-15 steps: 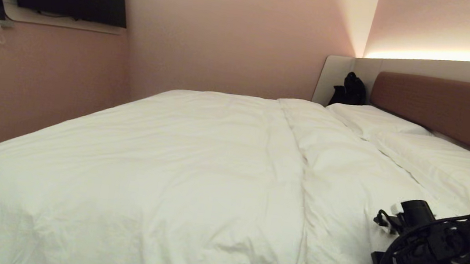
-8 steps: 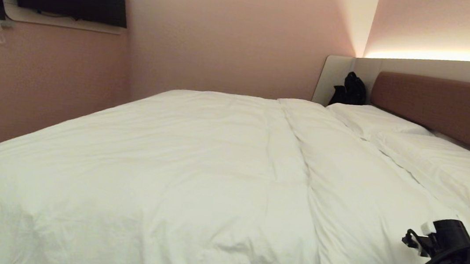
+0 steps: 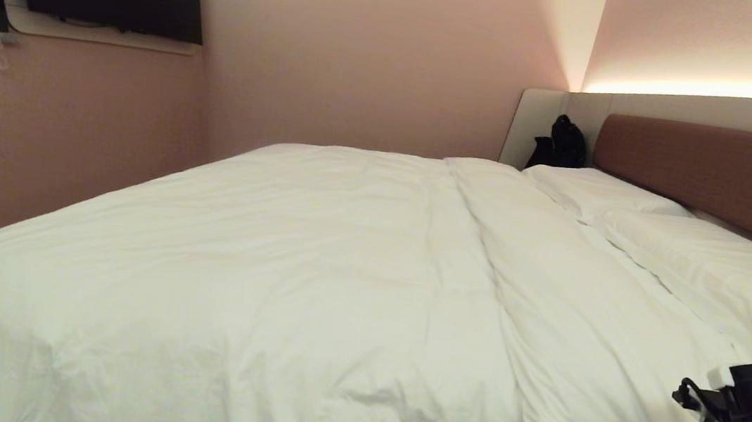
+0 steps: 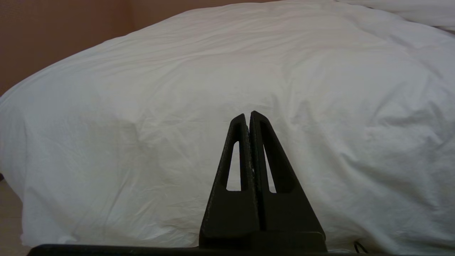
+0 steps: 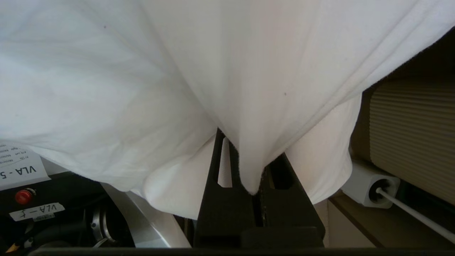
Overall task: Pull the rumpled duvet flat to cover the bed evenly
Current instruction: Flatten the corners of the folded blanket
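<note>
The duvet (image 3: 311,281) covers nearly all of the bed (image 3: 713,171), its long fold running from the headboard's far end toward me. From my right claw (image 5: 249,177) the whole duvet lies up and away over the mattress; that claw is clamped on a pinch of its near edge, beside the headboard end. My left claw (image 4: 249,119), pressed shut and empty, hangs before the foot-side drape. Since a second ago my right arm has drawn to the right, toward the headboard side, and the fold has slid with it.

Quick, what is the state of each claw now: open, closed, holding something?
Left claw: closed, holding nothing, in front of the duvet.
Right claw: closed on a fold of the duvet.
</note>
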Controlling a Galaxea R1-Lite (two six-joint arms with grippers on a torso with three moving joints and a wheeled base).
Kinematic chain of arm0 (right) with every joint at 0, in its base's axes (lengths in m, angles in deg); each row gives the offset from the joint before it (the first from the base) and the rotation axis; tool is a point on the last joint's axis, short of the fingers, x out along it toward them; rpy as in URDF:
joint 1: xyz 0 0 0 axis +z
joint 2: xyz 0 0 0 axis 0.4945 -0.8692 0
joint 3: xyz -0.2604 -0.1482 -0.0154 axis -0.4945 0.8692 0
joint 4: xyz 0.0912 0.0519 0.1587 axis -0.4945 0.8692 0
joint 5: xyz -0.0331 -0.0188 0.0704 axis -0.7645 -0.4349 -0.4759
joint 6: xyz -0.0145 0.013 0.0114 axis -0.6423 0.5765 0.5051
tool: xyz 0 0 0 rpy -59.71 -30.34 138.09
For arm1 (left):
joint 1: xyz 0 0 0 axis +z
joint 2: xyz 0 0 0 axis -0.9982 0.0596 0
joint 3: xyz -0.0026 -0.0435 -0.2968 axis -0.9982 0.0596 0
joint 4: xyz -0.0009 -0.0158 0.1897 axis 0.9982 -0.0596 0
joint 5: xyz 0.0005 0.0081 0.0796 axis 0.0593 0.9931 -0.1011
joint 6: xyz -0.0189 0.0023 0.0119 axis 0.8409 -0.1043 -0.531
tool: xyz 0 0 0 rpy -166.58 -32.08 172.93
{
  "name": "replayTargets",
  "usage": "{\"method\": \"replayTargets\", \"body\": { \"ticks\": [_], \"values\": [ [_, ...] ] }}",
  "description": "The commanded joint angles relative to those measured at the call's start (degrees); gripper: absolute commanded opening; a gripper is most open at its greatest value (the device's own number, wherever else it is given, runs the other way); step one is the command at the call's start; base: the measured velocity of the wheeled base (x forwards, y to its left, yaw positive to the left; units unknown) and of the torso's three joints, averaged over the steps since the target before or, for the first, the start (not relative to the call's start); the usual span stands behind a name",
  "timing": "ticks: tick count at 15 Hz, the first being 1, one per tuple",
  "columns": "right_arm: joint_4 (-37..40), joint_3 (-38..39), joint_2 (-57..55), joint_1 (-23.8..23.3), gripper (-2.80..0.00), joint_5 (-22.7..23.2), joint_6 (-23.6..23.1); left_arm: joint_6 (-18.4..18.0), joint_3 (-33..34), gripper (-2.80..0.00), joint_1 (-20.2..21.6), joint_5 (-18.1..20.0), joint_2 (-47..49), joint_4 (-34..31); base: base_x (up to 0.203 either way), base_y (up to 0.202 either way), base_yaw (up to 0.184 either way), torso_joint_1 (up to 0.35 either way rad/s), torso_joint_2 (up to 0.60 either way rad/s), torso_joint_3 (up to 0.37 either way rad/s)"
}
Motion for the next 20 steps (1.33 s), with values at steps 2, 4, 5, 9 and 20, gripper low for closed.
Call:
{"method": "replayTargets", "body": {
  "ticks": [2,4,5,9,20],
  "values": [
    [-0.16,-0.8,-0.92,-0.26,-2.8,0.07,0.66,-0.01,0.0,-2.8,0.02,0.03,0.04,0.0,0.0,0.0,0.0,0.0,0.0,0.0],
    [-0.3,-1.08,-1.05,-0.26,0.0,0.17,0.69,-0.01,0.0,-2.8,0.02,0.03,0.04,0.0,0.0,0.0,0.0,0.0,0.0,0.0],
    [-0.26,-1.47,-0.98,-0.26,0.0,0.26,0.92,-0.01,0.0,-2.8,0.02,0.03,0.04,0.0,0.0,0.0,0.0,0.0,0.0,0.0],
    [1.38,-2.16,1.53,-0.17,0.0,0.72,2.31,-0.01,0.0,-2.8,0.02,0.03,0.04,0.0,0.0,0.0,0.0,0.0,0.0,0.0],
    [26.25,-13.86,31.75,-10.7,0.0,22.88,-2.67,-0.01,0.0,-2.8,0.02,0.03,0.04,0.0,0.0,0.0,0.0,0.0,0.0,0.0]
  ]
}}
